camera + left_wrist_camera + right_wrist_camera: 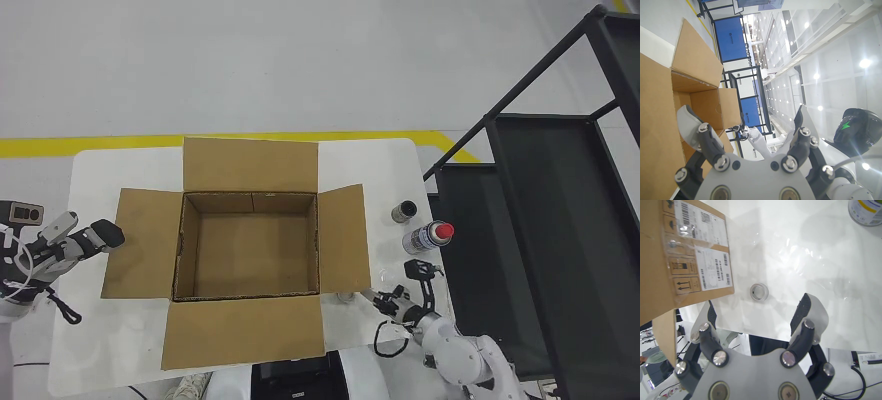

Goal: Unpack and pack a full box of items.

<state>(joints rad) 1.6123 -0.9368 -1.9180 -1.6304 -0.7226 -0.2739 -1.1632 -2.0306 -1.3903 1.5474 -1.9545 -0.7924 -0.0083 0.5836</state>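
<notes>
- An open brown cardboard box (250,243) is seen at the middle of the white table (120,340), with its 4 flaps folded out flat and its bare cardboard floor exposed.
- The left gripper (108,236) is held just beyond the outer edge of one side flap, above the table. In the left wrist view the left gripper (742,113) is shown with its 2 fingers spread wide and nothing between them; the box wall and a raised flap (659,113) are seen beside it.
- The right gripper (372,297) is placed at the opposite side of the box, near the corner where 2 flaps meet. Its fingers (806,311) are spread wide apart and nothing is held.
- A small silver metal ring (759,293) is seen lying on the table just ahead of the right gripper (759,306), beside a flap corner covered with white barcode labels (711,268).
- A sheet of crumpled clear plastic film (800,255) is spread on the table past the ring.
- A small dark cylindrical can with a silver top (404,211) stands upright on the table, near the right gripper's side flap.
- A white spray can with a red cap (428,236) stands upright just beside the dark can.
- A black metal shelf rack (540,200) stands next to the table on that side.
</notes>
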